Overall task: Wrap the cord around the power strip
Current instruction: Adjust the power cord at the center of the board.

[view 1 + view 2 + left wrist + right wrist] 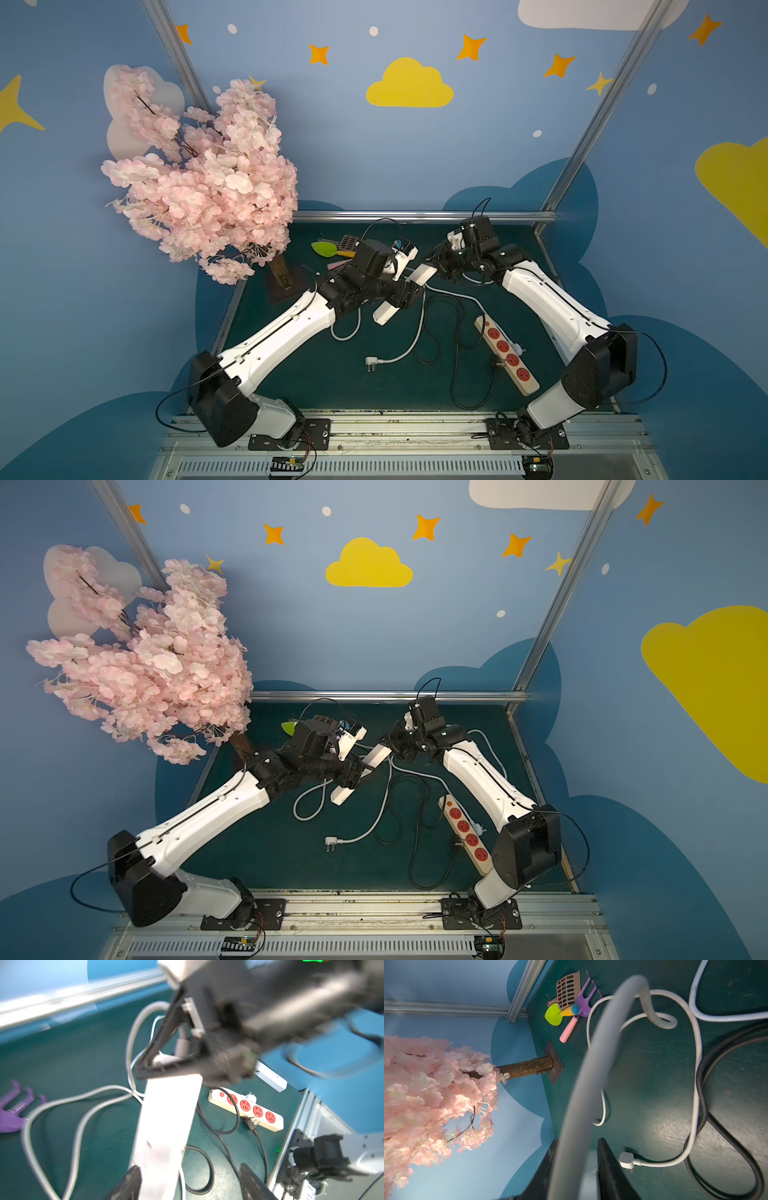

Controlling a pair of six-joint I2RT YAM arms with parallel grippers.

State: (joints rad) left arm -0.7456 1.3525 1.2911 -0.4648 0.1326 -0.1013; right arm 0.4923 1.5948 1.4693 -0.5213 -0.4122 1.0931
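Observation:
The white power strip slants above the green table between my two grippers in both top views. My left gripper is open around its lower half: one finger lies against the strip, the other stands well apart. My right gripper is shut on the strip's far end, where the cord leaves it. The grey-white cord rises between those fingers, loops over the table and ends in a white plug lying flat.
A second power strip with red sockets and its looping black cord lie to the right front. Toy garden tools sit at the back left by the pink blossom tree. A metal rail bounds the back.

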